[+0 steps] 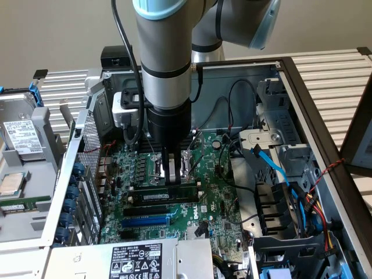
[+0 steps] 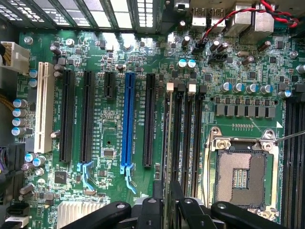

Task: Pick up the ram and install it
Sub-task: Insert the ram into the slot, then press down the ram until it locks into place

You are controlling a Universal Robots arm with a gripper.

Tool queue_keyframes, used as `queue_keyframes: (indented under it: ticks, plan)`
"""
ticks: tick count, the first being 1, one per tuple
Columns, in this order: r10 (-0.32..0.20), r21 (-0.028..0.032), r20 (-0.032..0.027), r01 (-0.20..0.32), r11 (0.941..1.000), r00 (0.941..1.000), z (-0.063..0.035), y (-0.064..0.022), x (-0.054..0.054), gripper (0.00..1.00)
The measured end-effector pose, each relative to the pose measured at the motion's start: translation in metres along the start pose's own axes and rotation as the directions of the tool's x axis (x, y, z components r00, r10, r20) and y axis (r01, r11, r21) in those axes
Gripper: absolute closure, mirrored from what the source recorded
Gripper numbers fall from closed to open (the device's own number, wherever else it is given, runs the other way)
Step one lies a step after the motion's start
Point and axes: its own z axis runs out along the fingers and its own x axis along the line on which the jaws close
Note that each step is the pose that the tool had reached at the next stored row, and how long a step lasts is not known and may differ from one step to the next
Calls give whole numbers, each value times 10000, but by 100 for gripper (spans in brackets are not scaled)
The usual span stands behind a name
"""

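Ram (image 1: 157,195) is down on the motherboard (image 1: 215,203), and what a spot to catch it in! It stands on edge along a long black memory slot, label side showing in the exterior view, just on the near side of the CPU socket (image 2: 240,177). The blue slot (image 2: 127,119) lies a couple of rows over. From the wrist view the ram (image 2: 167,143) runs as a thin green line straight away from the camera, with the empty memory slots (image 2: 188,133) just beside it on the socket side.

The arm (image 1: 165,58) hangs straight down into the open computer case (image 1: 308,99). The fingers (image 2: 157,210) stand one on each side of the ram's top edge, slightly spread, with a dark sliver showing between pad and board. That doesn't read as a hard pinch. In the exterior view the fingers (image 1: 169,171) meet the stick about mid-length.

My call: the pick-up is done and we're at the very end of the install, with the stick in its slot and the grip easing off. I can't tell from here whether it is fully seated or the end latches have snapped home.

Any move from this position calls for a clean, straight path along the slot line. There's no room for sideways drag on the board, and the empty slots and socket sit very close by.
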Motion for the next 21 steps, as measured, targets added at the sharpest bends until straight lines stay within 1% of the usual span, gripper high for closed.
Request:
queue_keyframes:
  ticks: [7,8,11,13,21]
  plan:
    - [-1,0,0,1,10000,10000,-4,0,0,79]
    - [0,0,0,0,10000,10000,-19,0,0,79]
    - [0,-2,-1,0,10000,10000,-124,1,-1,79]
    - [-1,0,0,1,10000,10000,-153,1,-2,79]
    - [-1,0,0,1,10000,10000,-153,1,-2,79]
